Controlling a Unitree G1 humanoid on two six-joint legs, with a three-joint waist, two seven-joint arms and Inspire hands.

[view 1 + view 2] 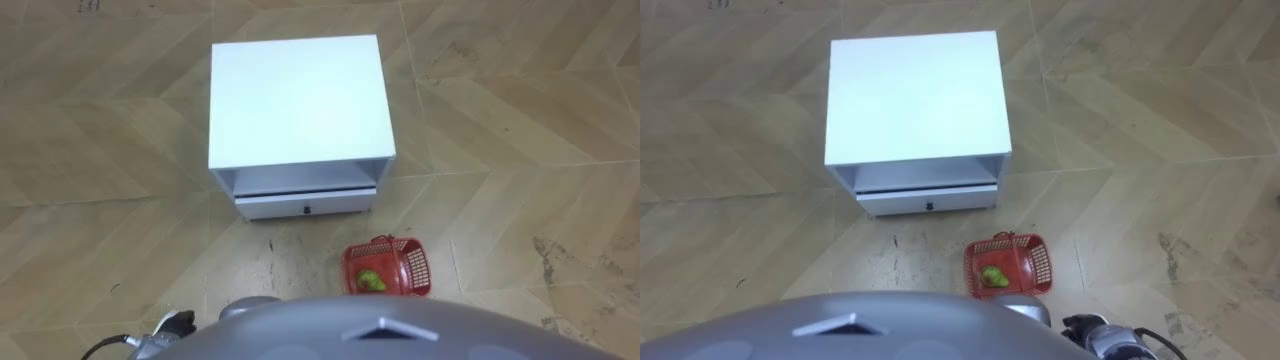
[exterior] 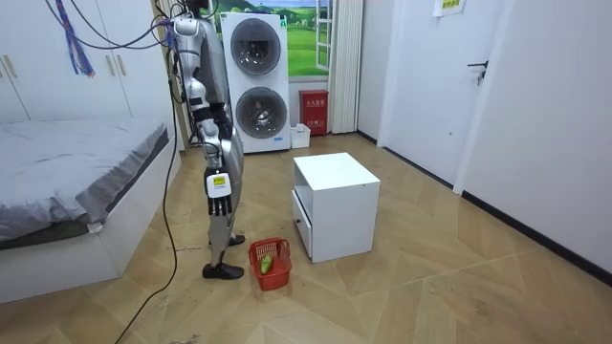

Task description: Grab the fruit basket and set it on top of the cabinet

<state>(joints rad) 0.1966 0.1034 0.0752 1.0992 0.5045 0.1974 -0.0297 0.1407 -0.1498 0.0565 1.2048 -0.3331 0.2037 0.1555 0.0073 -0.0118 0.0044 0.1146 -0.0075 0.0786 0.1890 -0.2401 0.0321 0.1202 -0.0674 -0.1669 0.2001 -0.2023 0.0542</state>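
Basket (image 1: 418,268) sits on wood floor (image 1: 520,120) before white nightstand (image 1: 298,95).

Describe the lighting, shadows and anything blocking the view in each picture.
Left eye view: even light, no glare on the white cabinet top; its open shelf lies in shade; the robot's chest hides the near edge of the red basket. Right eye view: same light, basket almost whole. Room view: soft light, only faint shadows on the floor.
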